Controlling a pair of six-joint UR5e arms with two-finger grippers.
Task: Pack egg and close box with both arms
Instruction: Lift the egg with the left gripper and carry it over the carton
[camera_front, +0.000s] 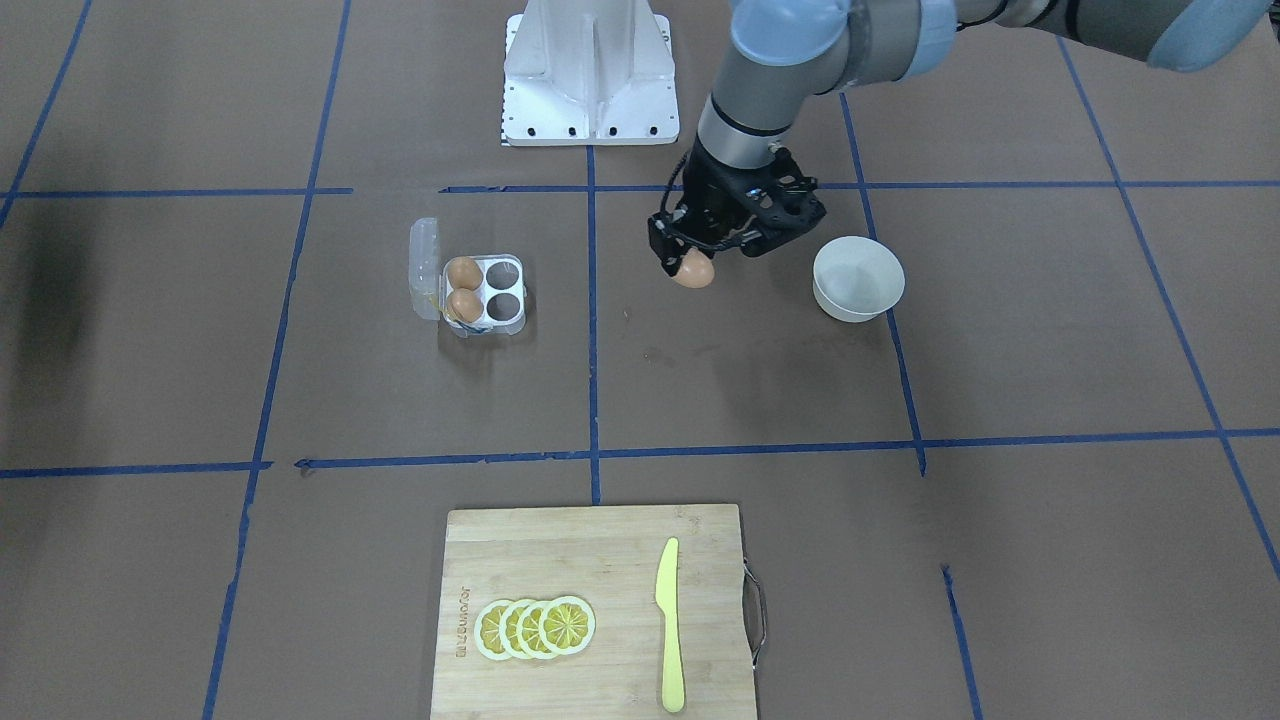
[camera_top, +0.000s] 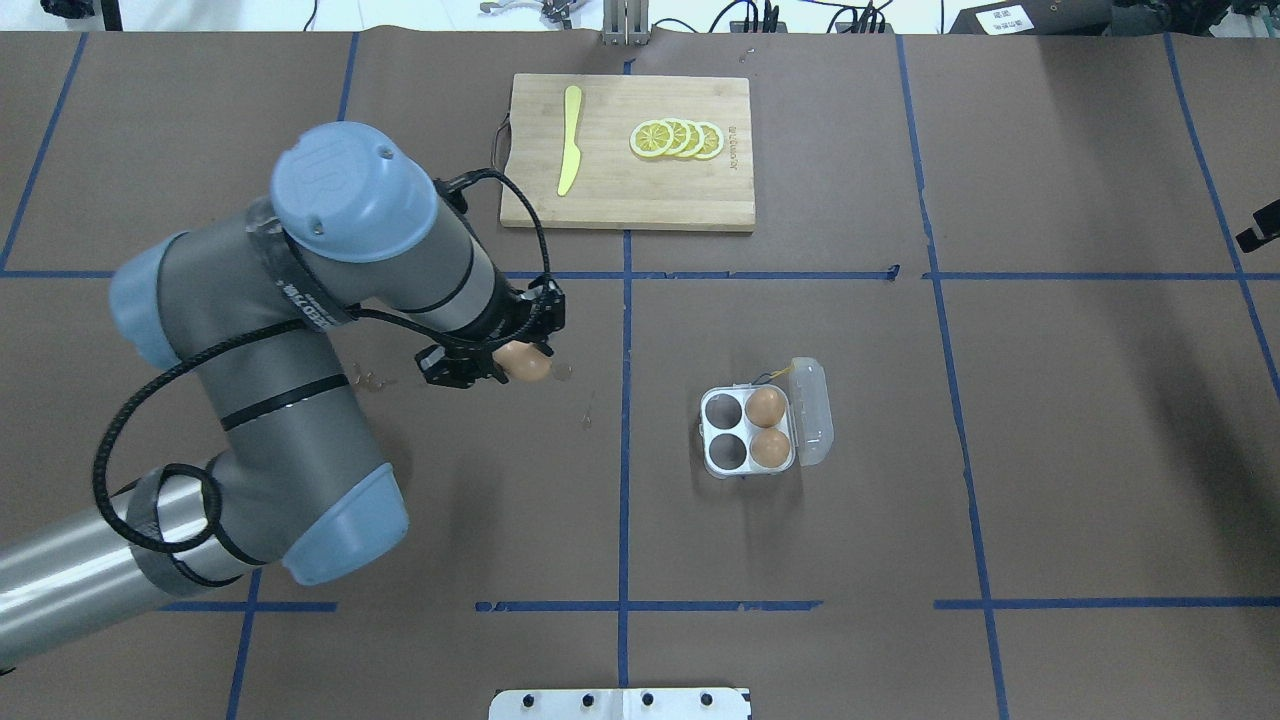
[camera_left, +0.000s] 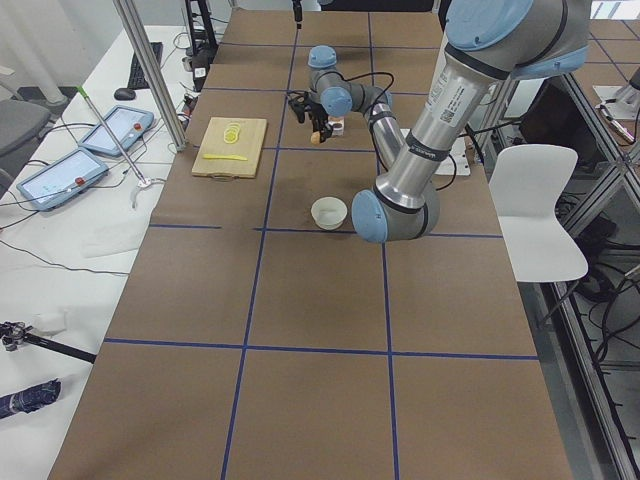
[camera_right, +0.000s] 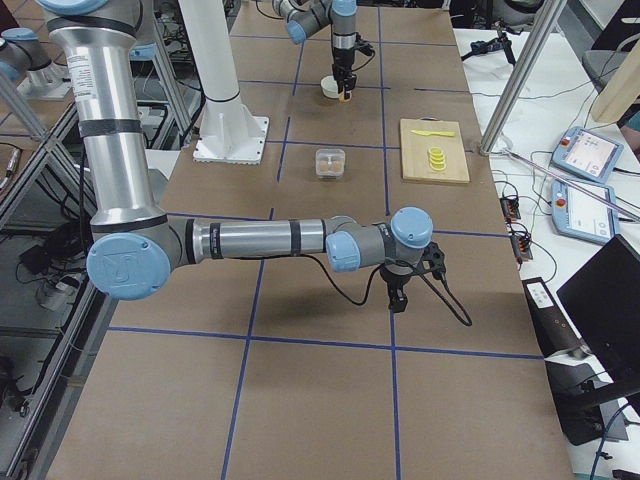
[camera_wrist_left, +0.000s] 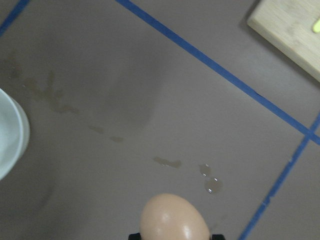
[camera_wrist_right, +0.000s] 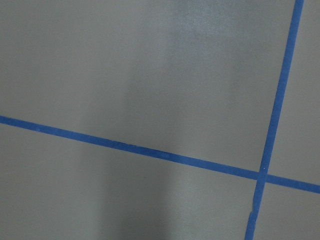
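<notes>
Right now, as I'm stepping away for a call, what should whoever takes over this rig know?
Left gripper: shut on a smooth orange-brown egg, held above the table near the round white bowl.
Right gripper: over the table, empty, open/shut state unclear.
Clear-plastic four-cell egg box: lid open, two eggs in, two cells empty.
Left to do: place the held egg, close the lid.

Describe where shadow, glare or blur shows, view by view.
Left wrist view: small glossy highlights on the egg; the bowl rim at the left edge looks soft. Front-facing view: a diffuse shadow on the table below the left gripper. Right wrist view: a faint shadow band crosses the blue tape.
</notes>
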